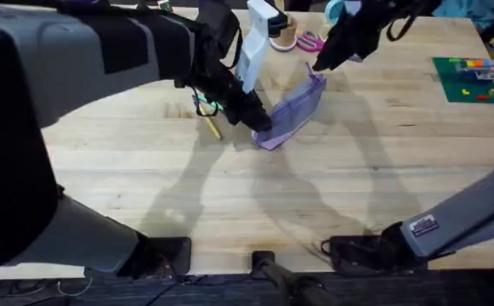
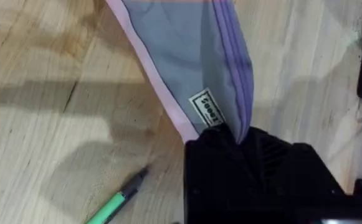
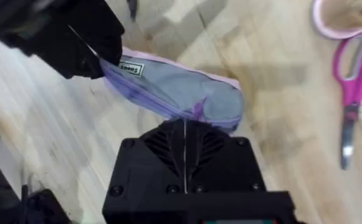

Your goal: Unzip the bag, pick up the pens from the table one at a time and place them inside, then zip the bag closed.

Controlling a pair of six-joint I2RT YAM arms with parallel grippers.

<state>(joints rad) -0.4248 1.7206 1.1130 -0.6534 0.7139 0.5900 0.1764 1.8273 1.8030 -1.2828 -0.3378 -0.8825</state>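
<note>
On the left of the overhead view we see the left arm rising large and dark close under the camera, blocking much of that side of the table [image 1: 229, 204]. Just past it, the yellow-tan pen [image 1: 211, 127] lies on the wood, with a glimpse of the green pen [image 1: 206, 107] beside it, partly hidden under the arm. In the left wrist view the green pen [image 2: 115, 202] lies flat, its dark tip pointing toward the bag but apart from it.

Moving right, the left gripper [image 1: 259, 119] pinches the lower end of the bag [image 1: 296, 109]; in its own wrist view the black fingers [image 2: 230, 149] are pressed together on the fabric right below the small white label [image 2: 205, 112]. The bag is lavender-purple, with a paler pink edge and a darker purple zipper band, held up by the left gripper near the middle of the table's far half.

Further right, the right gripper [image 1: 319, 66] is at the bag's upper end. In the right wrist view its fingers are closed beside the zipper pull of the bag [image 3: 196, 106].

Beyond the bag lie pink-handled scissors [image 1: 309, 40], seen again in the right wrist view [image 3: 352, 81]. At the far right edge lies a green mat [image 1: 468, 81] with small coloured pieces.
</note>
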